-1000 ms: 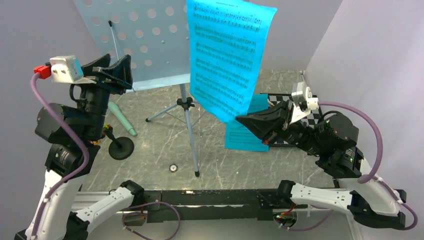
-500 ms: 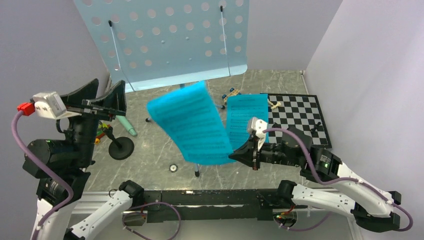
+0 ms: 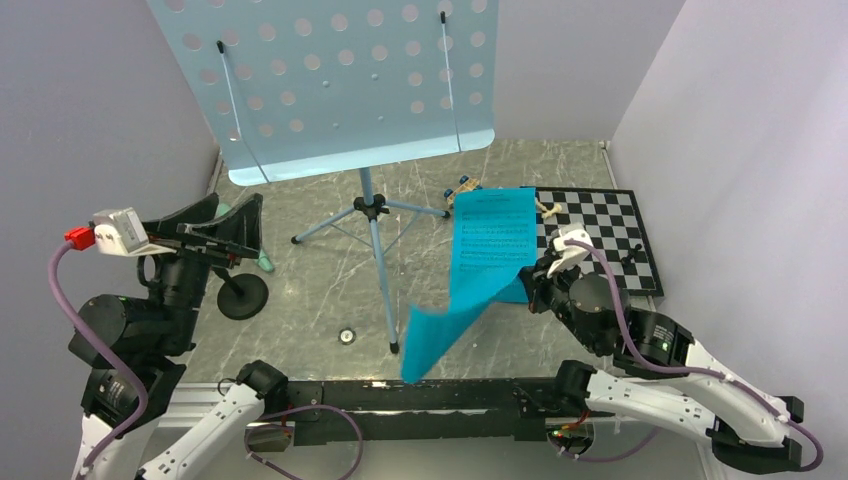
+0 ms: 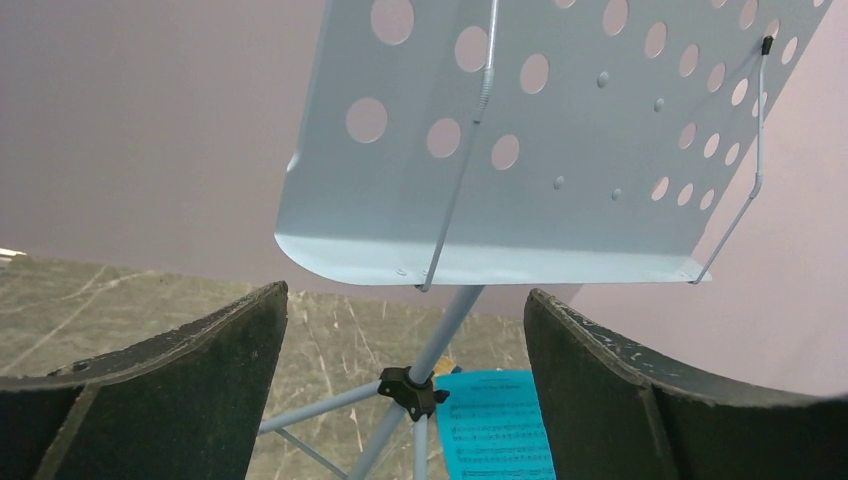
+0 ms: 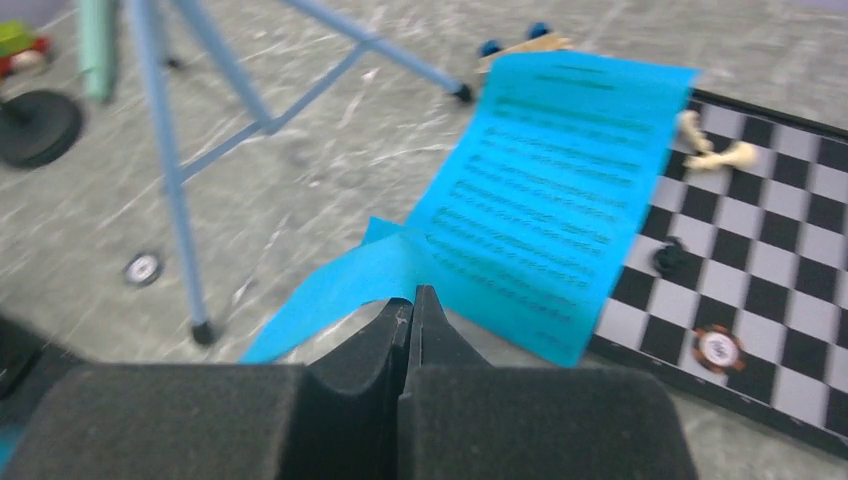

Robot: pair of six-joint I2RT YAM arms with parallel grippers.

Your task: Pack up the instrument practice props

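Observation:
The pale-blue music stand (image 3: 372, 215) stands at the centre back, and its perforated tray (image 3: 330, 80) is bare. One turquoise music sheet (image 3: 493, 235) lies flat on the table with its edge over the chessboard. My right gripper (image 3: 535, 290) is in the air beside it, shut on a second turquoise sheet (image 3: 445, 330) that droops toward the near edge; the right wrist view shows the jaws (image 5: 412, 300) pinching its edge. My left gripper (image 3: 215, 232) is open and empty at the left, facing the stand pole (image 4: 445, 325). The mint-green tube (image 3: 263, 262) and a black round base (image 3: 243, 296) are partly hidden behind it.
A black-and-white chessboard (image 3: 610, 235) with a few pieces lies at the right. A small toy car sits behind the flat sheet. A small round disc (image 3: 347, 336) lies near the stand's front leg (image 3: 385, 300). Purple walls close in left, back and right.
My right gripper pulled the turquoise sheet off the stand's tray and brought it down at the right, still well above the table. The left arm dropped lower and stayed open.

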